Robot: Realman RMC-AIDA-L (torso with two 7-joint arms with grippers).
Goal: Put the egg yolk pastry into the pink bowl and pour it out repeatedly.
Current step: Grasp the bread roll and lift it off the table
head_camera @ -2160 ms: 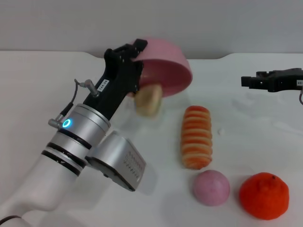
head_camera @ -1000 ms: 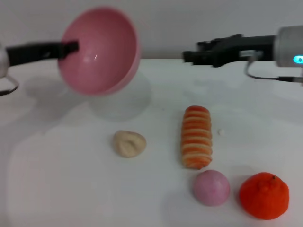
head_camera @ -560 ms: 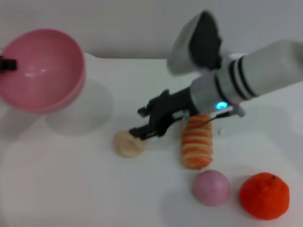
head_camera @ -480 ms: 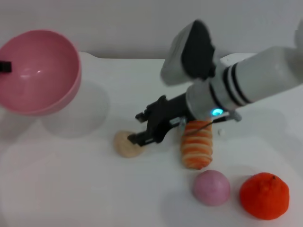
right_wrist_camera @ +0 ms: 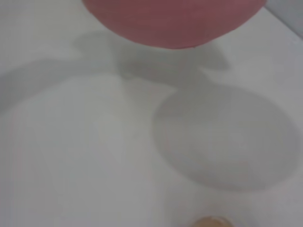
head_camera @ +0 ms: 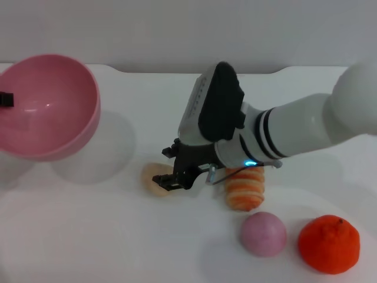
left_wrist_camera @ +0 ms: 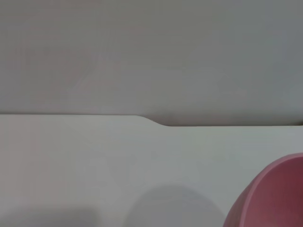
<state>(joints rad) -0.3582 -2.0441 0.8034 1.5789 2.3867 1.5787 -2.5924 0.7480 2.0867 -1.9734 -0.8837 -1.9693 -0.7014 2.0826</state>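
Head view has the right end effector (head_camera: 166,176) down at the egg yolk pastry (head_camera: 154,178), which sits on the white desk (head_camera: 88,236) a bit left of centre. The black fingers look parted, one on the far side and one on the near side of the pastry's right edge, but I can't tell if they're actually pressing on it yet. The pastry itself is still lying on the desk, not in the pink bowl (head_camera: 44,106). That bowl is up off the desk at the far left, tipped so its opening faces right and toward the camera, nothing inside it, shadow on the desk below. Only a small black bit of the left end effector (head_camera: 5,99) shows at the bowl's left rim, so whether it's clamped is anyone's guess from here. Just right of the pastry, behind the right arm, is the orange-striped bread roll (head_camera: 245,187), then nearer the camera a pink ball (head_camera: 263,233) and an orange (head_camera: 328,243) side by side.
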